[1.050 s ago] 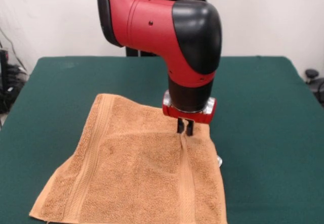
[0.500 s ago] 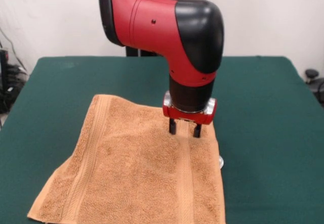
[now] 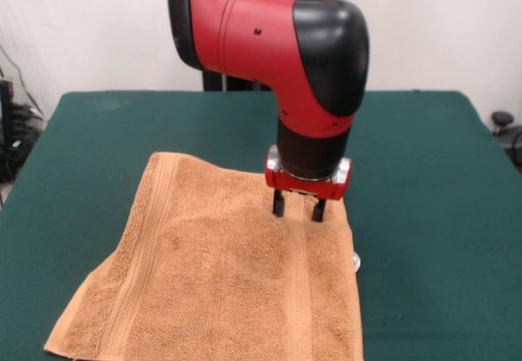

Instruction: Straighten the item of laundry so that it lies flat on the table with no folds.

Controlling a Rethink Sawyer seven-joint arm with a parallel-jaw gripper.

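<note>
Hovering hand [image 3: 298, 209] spread above towel [image 3: 220, 279]

Bright, even light from above; soft shadows; sharp, no glare.

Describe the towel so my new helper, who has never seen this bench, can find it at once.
Start at the green table. Under the red arm's open hand lies the orange-tan towel, spread flat and running off the picture's bottom edge. It is the only cloth there, fuzzy terry with flat woven bands near two sides.
</note>
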